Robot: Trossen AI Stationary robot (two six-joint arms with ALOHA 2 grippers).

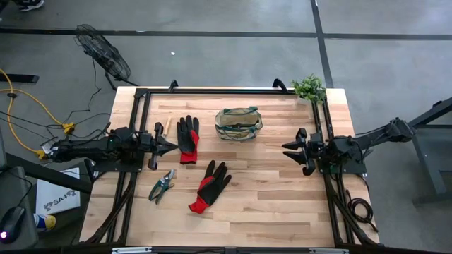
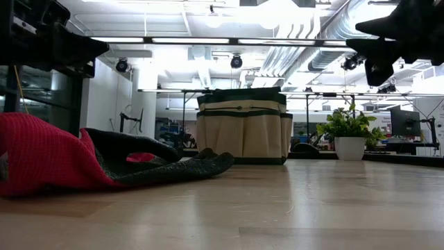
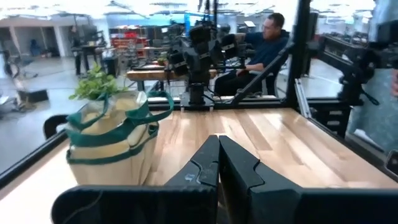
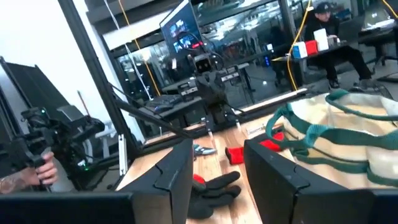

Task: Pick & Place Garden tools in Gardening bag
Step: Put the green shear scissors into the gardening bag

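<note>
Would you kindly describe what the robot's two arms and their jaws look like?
Both are matte black, jointed arms of blocky segments. The left gripper and right gripper each end in two flat, angular black jaws. No markings are legible; dark cables run beside the right arm's base.

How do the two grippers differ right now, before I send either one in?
The left gripper is shut, fingers pressed together; the right gripper stands open with a gap. The left sits beside the far glove; the right has only bare table nearby. Both hold nothing and face the middle.
</note>
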